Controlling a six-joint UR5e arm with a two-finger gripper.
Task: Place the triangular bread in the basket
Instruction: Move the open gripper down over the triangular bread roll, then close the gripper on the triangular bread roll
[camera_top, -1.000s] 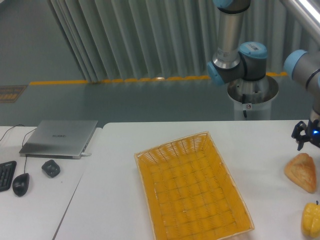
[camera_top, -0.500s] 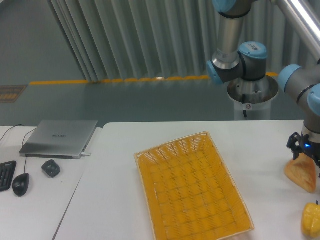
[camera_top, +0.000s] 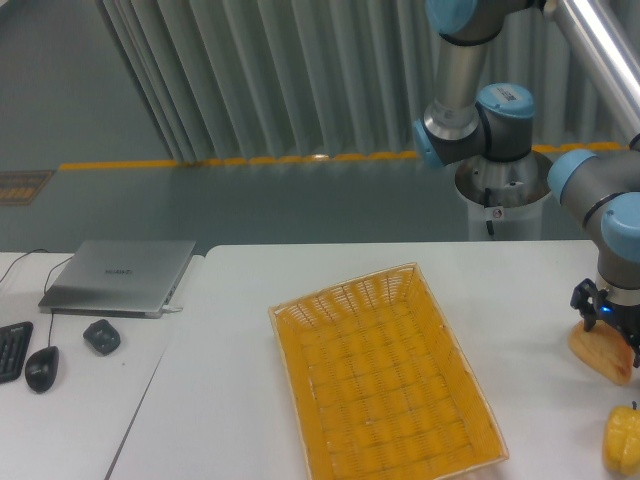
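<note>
**Pincer over the bread, basket waiting**

The triangular bread lay on the white table, well to the right of the basket and just above a yellow ridged pepper-like object at the frame's edge. The pincer sat directly over the bread's upper part, its dark fingers spread at the bun's top, so that only the lower, crusty portion showed beneath it. Whether the fingers had actually pressed onto the bread could not be told at this size; they looked spread rather than clamped.

The step in hand was judged to be the grasp or the approach to it: the arm was positioned at the bread, and nothing had been put in the basket. The next move would call for squeezing firmly on the rounded bun, lifting it off the table, carrying it left to the basket and lowering it inside the paler rim.

Far left of the basket were a laptop and a mouse.
</note>
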